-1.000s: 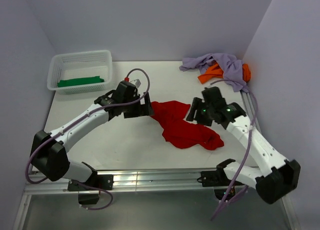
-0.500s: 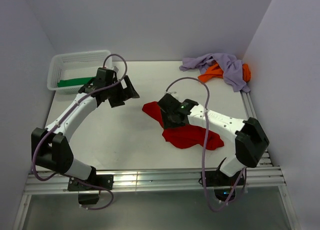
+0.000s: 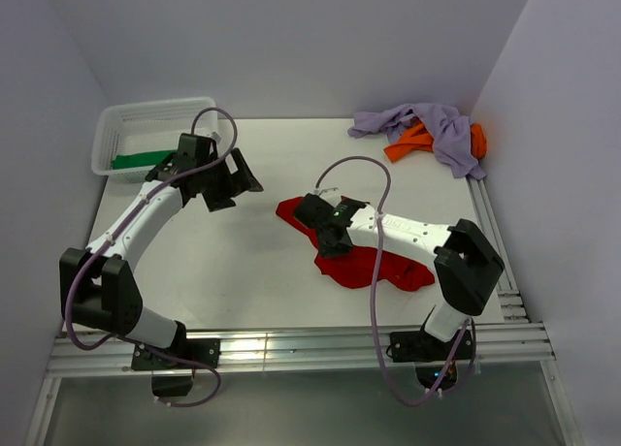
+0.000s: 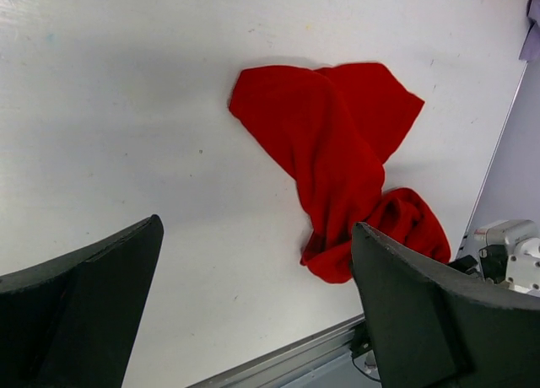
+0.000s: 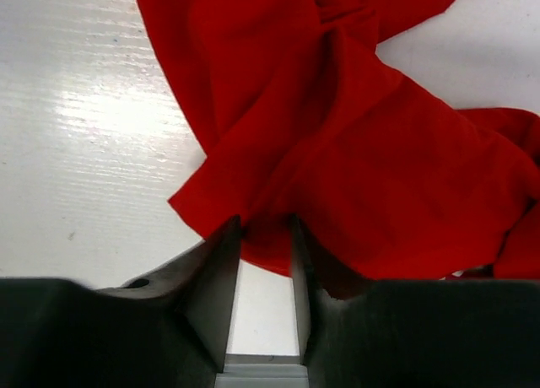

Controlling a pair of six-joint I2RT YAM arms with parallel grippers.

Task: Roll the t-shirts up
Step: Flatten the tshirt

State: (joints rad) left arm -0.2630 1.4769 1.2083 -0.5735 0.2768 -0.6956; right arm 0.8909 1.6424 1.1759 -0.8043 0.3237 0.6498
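Evidently not the first pick-up: the red t-shirt [image 3: 344, 267] lies crumpled on the table [image 3: 213, 262], its edge between the right gripper's [image 5: 266, 228] narrowed jaws; pinched or not, I cannot tell. The left gripper [image 3: 238, 179] hangs spread wide. Next, I'd judge, it wants flattening.

white mesh basket [image 3: 146, 121] at far-left corner, white table [image 3: 243, 262]

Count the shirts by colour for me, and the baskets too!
red shirt: 1
green shirt: 1
orange shirt: 1
lavender shirt: 1
basket: 1
Total: 5
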